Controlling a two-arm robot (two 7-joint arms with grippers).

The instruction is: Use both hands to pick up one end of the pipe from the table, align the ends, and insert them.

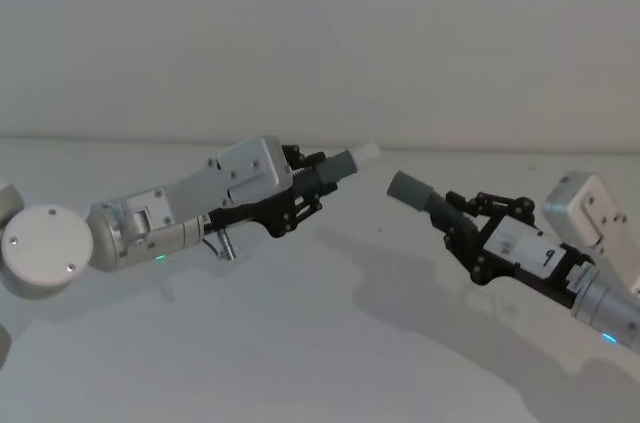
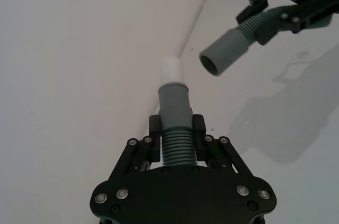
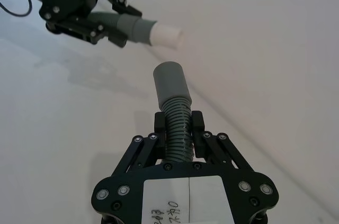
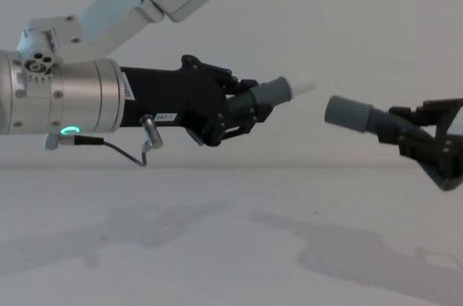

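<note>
Pinching each hose piece (image 2: 177, 149) behind its cuff leaves the ends free to mate: the left gripper (image 1: 300, 191) carries the white-tipped cuff (image 1: 350, 163), the right gripper (image 1: 462, 225) the wider cuff (image 1: 409, 189), above the table (image 1: 300, 363), facing, near but apart, perhaps slightly misaligned.

Head view: my left gripper (image 1: 303, 186), left of centre, gripped the shorter pipe piece (image 1: 335, 171); my right gripper (image 1: 458, 211), right of centre, gripped the longer pipe piece (image 1: 433, 201). The shorter piece's end (image 1: 362, 155) and the longer piece's end (image 1: 406, 188) faced each other mid-frame, apart, above the table (image 1: 300, 343).
</note>
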